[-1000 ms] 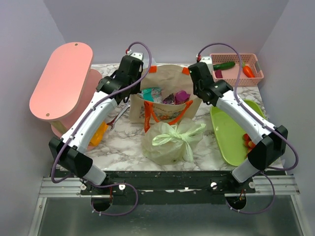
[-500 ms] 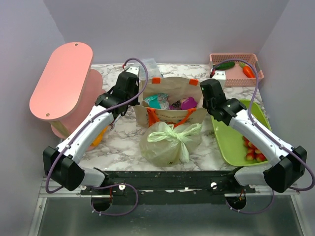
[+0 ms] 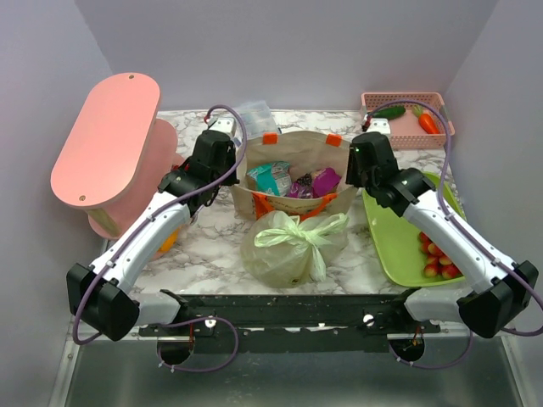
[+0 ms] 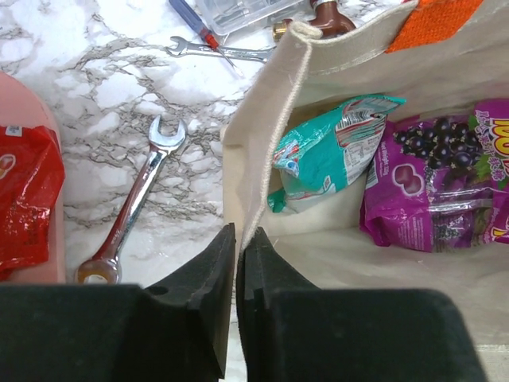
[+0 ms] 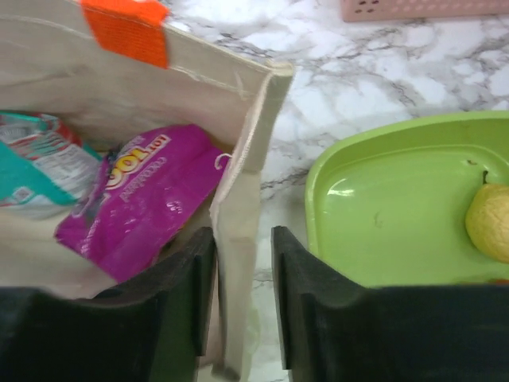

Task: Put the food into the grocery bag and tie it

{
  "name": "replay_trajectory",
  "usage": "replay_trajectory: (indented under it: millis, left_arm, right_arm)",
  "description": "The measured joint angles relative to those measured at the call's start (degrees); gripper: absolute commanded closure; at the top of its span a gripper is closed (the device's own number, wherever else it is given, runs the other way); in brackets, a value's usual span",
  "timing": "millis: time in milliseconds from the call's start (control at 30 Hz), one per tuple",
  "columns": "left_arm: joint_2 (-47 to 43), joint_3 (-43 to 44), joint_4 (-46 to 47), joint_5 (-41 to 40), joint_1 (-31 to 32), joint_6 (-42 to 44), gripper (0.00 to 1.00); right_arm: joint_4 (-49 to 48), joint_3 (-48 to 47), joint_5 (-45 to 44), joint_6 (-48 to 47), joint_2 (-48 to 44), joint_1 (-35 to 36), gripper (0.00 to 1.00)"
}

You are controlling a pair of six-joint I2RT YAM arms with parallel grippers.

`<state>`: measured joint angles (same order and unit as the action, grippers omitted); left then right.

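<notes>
The grocery bag [image 3: 291, 250], knotted, sits on the tabletop [image 3: 212, 246] just in front of the canvas tote [image 3: 333, 202]; its contents cannot be made out. The right gripper [image 5: 242, 239] stands spread astride the tote's wall. The left gripper [image 4: 237, 247] shows a hairline gap at the rim; any grip on the fabric cannot be told.

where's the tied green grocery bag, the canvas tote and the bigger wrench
grocery bag [image 3: 276, 259], top external view, on its bulging body below the knot
canvas tote [image 4: 334, 255], left wrist view, on its bare beige inside
bigger wrench [image 4: 134, 203], left wrist view, on the middle of its shaft
</notes>
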<state>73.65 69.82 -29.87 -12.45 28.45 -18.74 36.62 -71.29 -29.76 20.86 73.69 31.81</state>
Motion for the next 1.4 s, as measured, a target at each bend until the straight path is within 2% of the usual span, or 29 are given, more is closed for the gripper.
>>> replay_trajectory:
  millis: [100, 167, 233, 267, 300, 567, 700, 833, 1000, 1133, 1267, 1400]
  left_arm:
    - [-1.0, -0.7, 0.0, 0.3, 0.0, 0.1, 0.61]
    - [-2.3, -1.8, 0.1, 0.4, -0.1, 0.3, 0.44]
    - [-3.9, -2.8, 0.0, 0.5, -0.2, 0.8, 0.21]
    - [-4.7, -3.1, -0.1, 0.5, -0.3, 1.0, 0.04]
    - [-5.2, -3.3, -0.1, 0.5, -0.3, 1.1, 0.01]
    - [-11.6, -3.3, -2.0, -0.9, -0.3, 2.9, 0.02]
    - [-15.8, -4.7, -2.0, -2.1, -0.4, 4.9, 0.02]
    - [-19.3, -7.8, -1.0, -2.8, -1.0, 7.0, 0.01]
    - [-21.7, -12.2, 0.0, -3.0, -2.7, 7.3, 0.02]
    - [-23.2, -14.9, 1.3, -2.9, -3.4, 7.4, 0.01]
    - [-24.7, -16.9, 3.0, -2.9, -3.5, 7.4, 0.01]
    - [-25.4, -18.2, 4.1, -2.9, -3.7, 7.4, 0.01]
  right_arm:
    - [1.9, -2.4, 3.0, -1.7, -1.4, 0.0, 0.32]
    - [3.0, -4.4, 5.2, -3.1, -2.7, 0.0, 0.21]
    - [3.4, -5.8, 7.5, -4.5, -4.2, 0.0, 0.14]
    - [3.4, -6.1, 8.7, -5.0, -5.2, 0.0, 0.00]
    - [3.4, -6.3, 9.9, -5.5, -6.2, 0.0, 0.00]
    - [7.1, -10.0, 10.8, -5.9, -10.1, 0.0, 0.00]
    - [10.1, -14.2, 5.1, 0.2, -10.6, 0.0, 0.00]
    - [9.4, -12.7, 3.6, 3.8, -15.5, -0.2, 0.00]
    - [5.4, -4.9, 11.2, 4.1, -27.5, -0.2, 0.00]
    - [2.5, -4.0, 16.9, 3.1, -31.6, -0.2, 0.00]
    - [3.7, -5.1, 23.1, 0.4, -30.9, -0.2, 0.00]
    - [9.6, -15.0, 30.0, -3.8, -23.1, -0.2, 0.00]
